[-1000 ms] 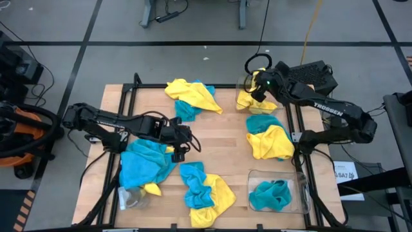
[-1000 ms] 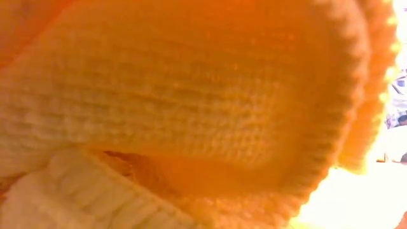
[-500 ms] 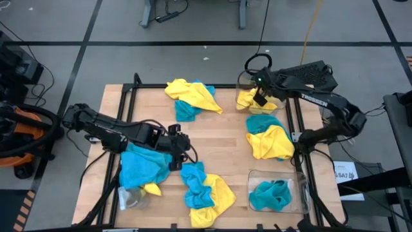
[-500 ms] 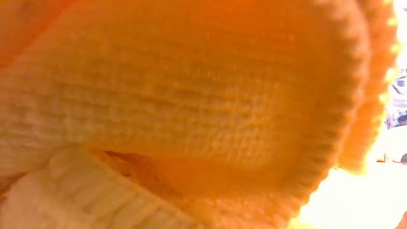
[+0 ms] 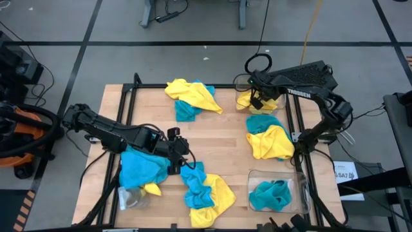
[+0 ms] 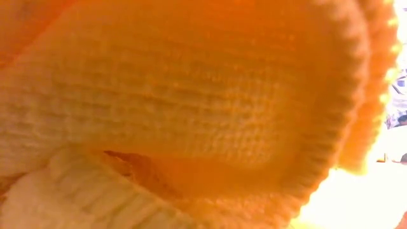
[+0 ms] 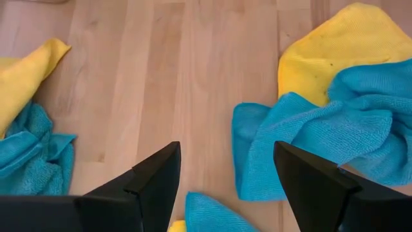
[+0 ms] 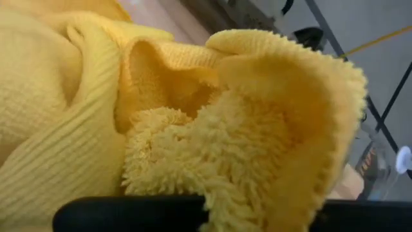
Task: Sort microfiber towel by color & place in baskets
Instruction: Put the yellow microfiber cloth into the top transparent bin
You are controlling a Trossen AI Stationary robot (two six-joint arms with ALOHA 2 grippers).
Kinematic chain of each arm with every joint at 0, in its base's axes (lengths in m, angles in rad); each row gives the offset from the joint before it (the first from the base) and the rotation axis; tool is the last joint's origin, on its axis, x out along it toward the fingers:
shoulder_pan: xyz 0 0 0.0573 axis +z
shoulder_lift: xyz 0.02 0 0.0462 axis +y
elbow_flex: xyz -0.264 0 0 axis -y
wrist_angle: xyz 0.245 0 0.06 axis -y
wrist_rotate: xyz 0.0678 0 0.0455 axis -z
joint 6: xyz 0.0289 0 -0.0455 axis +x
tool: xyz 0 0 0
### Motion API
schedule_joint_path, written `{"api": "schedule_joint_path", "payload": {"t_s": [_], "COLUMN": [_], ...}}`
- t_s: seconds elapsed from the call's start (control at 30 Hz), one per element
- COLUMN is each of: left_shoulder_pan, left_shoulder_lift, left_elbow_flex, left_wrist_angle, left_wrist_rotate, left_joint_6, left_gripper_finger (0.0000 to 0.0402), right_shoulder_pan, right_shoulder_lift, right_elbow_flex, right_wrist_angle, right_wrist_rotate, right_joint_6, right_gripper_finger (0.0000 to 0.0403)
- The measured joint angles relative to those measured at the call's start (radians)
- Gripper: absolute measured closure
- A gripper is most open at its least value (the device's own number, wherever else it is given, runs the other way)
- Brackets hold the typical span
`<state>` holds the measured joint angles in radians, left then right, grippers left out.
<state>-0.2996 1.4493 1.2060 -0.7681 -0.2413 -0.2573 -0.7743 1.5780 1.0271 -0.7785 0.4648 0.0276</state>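
Now | left end effector point(image 7: 225, 187) released over crumpled turquoise towel point(image 7: 335, 142); right end effector point(image 5: 257, 100) state unclear, against fluffy yellow towel point(image 8: 193, 129)

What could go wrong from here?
1. The left claw hangs open where a blue towel touches a yellow towel; it may grab both colours.
2. The right claw is deep in the yellow cloths in the far basket; pulling out could drag one along.

Bare wood table point(image 5: 225, 138) centre lies open, ringed by towel heaps point(image 5: 201, 190).
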Motion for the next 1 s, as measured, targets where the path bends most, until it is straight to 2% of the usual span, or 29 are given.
{"api": "schedule_joint_path", "payload": {"t_s": [0.13,0.4,0.77,1.0], "left_shoulder_pan": [-0.01,-0.011,-0.011,-0.011], "left_shoulder_lift": [0.0,0.0,0.0,0.0], "left_elbow_flex": [0.0,0.0,0.0,0.0], "left_wrist_angle": [0.0,0.0,0.0,0.0], "left_wrist_rotate": [-0.004,-0.01,-0.011,-0.011], "left_joint_6": [0.0,-0.011,-0.02,-0.024], "left_gripper_finger": [0.0146,0.0146,0.0146,0.0146], "right_shoulder_pan": [-0.01,-0.045,-0.058,-0.058], "right_shoulder_lift": [0.036,0.102,0.092,-0.008], "right_elbow_flex": [0.0,0.003,-0.001,-0.003], "right_wrist_angle": [-0.001,-0.003,-0.02,-0.07], "right_wrist_rotate": [-0.01,-0.143,-0.201,-0.201], "right_joint_6": [0.014,0.043,0.094,0.086], "right_gripper_finger": [0.0396,0.0388,0.0303,0.0264]}}
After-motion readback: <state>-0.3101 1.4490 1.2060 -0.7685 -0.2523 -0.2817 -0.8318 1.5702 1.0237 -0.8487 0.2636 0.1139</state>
